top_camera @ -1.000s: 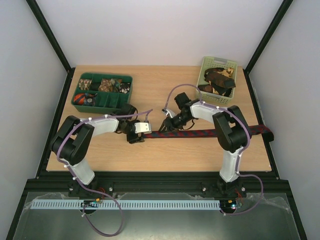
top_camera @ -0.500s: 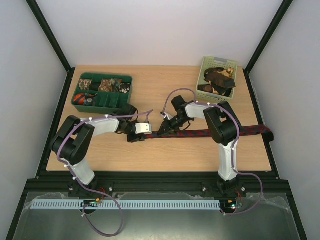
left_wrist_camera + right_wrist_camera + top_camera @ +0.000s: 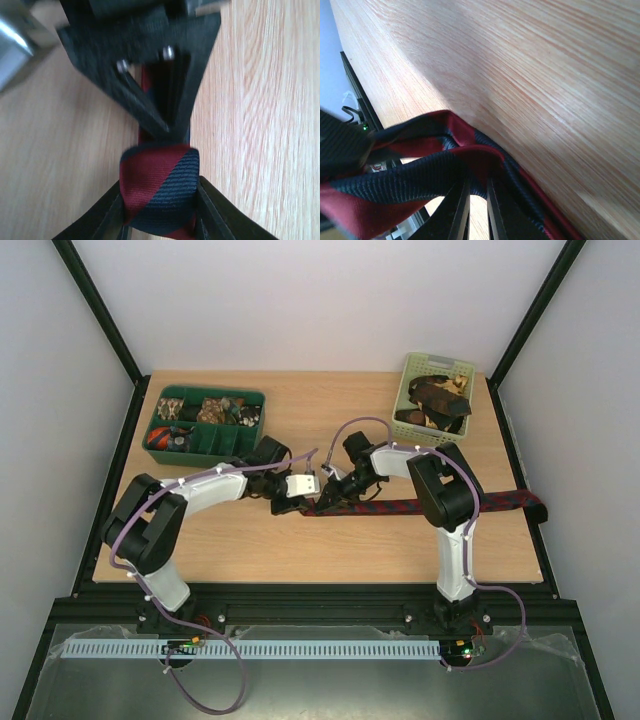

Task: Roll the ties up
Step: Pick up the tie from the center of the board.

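Note:
A dark red tie with navy diagonal stripes [image 3: 420,506] lies across the table from the middle to the right edge. Its left end is folded into a short roll [image 3: 160,185]. My left gripper [image 3: 306,498] is shut on that roll, one finger against each side [image 3: 160,212]. My right gripper [image 3: 331,494] meets it from the right, also seen in the left wrist view [image 3: 170,130]. Its jaws are almost together and the tie's fold [image 3: 395,185] is draped over their tips [image 3: 477,187]. More ties lie in the pale green basket [image 3: 408,380].
A dark green divided tray [image 3: 166,393] with small rolled items stands at the back left. The tie's wide end hangs over the table's right edge [image 3: 537,506]. Black frame posts rise at both sides.
My left gripper has moved right and slightly back, carrying the tie's end up against my right gripper. The right gripper shifted a little to the left one second ago, then stayed.

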Controlling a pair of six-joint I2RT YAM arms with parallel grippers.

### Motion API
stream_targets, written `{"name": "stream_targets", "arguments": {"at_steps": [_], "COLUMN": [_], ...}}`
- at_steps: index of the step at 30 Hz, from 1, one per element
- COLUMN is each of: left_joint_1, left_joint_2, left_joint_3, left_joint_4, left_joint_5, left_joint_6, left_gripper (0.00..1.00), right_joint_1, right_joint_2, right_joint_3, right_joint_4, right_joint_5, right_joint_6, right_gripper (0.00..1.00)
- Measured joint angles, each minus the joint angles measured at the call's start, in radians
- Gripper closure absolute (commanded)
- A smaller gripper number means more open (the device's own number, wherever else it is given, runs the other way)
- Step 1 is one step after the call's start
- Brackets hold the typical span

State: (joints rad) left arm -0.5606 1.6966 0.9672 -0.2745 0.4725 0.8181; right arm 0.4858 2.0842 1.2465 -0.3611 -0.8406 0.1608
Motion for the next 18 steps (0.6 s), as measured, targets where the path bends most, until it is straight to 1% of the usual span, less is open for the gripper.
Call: {"name": "stream_targets", "arguments": {"at_steps": [7, 12, 18], "left_joint_1": [-0.047, -0.066, -0.048], "left_joint_2": [0.013, 0.049, 0.050], "left_joint_3": [0.071, 0.072, 0.061], "left_joint_4": [0.023, 0.027, 0.022], "left_joint_5": [0.041, 0.046, 0.036], "left_joint_6": [-0.088, -0.106, -0.104], "left_gripper": [0.68, 0.68, 0.67], "right_joint_1": [0.000, -0.002, -0.016], "right_joint_2": [0.000, -0.001, -0.023], "right_joint_3": [0.000, 0.013, 0.019], "right_joint_4": [-0.001, -0.018, -0.064], "right_joint_5": [0.000, 0.003, 0.022], "right_joint_6": [0.000, -0.008, -0.053], "right_gripper": [0.87, 0.79, 0.68]}}
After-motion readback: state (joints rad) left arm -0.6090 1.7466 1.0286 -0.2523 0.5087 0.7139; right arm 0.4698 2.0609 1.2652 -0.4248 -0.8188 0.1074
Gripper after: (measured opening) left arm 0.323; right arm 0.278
